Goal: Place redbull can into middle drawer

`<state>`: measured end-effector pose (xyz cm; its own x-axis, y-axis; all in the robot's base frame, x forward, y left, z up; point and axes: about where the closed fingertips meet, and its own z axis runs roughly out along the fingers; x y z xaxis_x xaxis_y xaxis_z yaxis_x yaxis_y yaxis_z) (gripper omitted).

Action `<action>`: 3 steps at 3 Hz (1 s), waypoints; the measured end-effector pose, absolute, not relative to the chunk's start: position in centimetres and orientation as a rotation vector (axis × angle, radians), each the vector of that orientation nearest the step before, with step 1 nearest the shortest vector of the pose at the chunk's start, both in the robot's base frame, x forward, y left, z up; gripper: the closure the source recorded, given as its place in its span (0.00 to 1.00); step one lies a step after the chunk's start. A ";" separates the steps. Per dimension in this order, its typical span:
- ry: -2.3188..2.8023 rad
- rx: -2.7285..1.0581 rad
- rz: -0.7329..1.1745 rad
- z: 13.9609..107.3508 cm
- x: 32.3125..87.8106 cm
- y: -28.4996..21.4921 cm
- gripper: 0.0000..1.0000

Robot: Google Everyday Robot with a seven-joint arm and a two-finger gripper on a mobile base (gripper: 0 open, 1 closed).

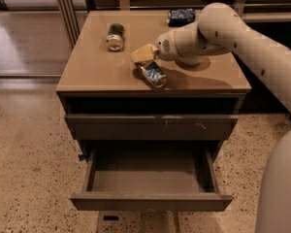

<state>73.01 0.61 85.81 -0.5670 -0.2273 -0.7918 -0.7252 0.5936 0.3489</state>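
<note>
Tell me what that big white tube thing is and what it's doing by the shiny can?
That white tube is a robot's arm. At its tip sits the gripper, its hand for pinching things. There are several pictures, taken by a camera looking down at a small cabinet from the front. On top are three cans: a silver-and-blue can on its side right by the gripper, a green can farther left, and a dark blue can at the back. The gripper has hold of the silver-and-blue one. Lower down, one drawer is pulled open.
</note>
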 end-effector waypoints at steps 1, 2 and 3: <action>1.991 -0.776 1.023 88.4 69.4 -1.7 1.00; 1.919 -0.738 1.137 90.6 64.6 -3.1 1.00; 1.899 -0.642 1.234 91.4 59.7 -3.9 1.00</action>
<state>59.72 -3.93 91.39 -0.5789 -0.0039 -0.8154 -0.7468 0.4041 0.5282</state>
